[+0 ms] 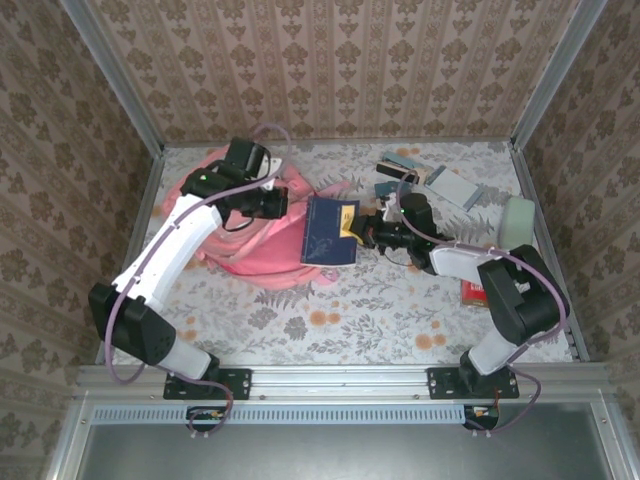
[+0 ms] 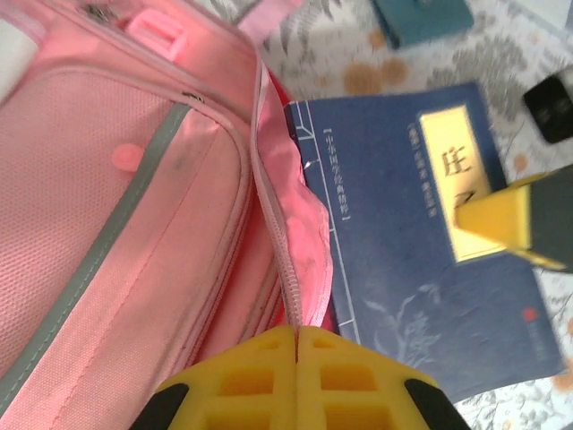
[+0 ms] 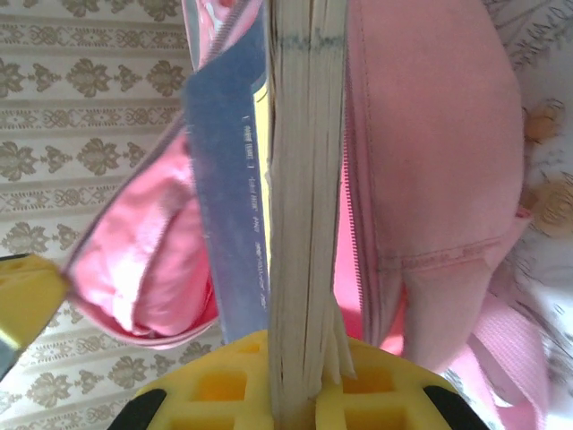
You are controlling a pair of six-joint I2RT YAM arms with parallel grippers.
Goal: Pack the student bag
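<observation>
The pink student bag [image 1: 250, 235] lies on the table's left half, its zippered opening facing right. My left gripper [image 1: 279, 203] is shut on the bag's zipper edge [image 2: 285, 269], the yellow jaws pressed together over the fabric [image 2: 295, 333]. A dark blue book [image 1: 330, 232] with a yellow label sits at the bag's mouth, partly inside it [image 2: 421, 242]. My right gripper [image 1: 362, 236] is shut on the book's page edge [image 3: 304, 367]. In the right wrist view the book [image 3: 300, 179] stands on edge between the bag's pink sides [image 3: 430, 134].
Several small books and cases [image 1: 400, 168] and a grey notebook [image 1: 455, 187] lie at the back right. A white object [image 1: 518, 215] and a red item [image 1: 472, 292] sit near the right wall. Metal-framed walls enclose the floral tabletop [image 1: 330, 320].
</observation>
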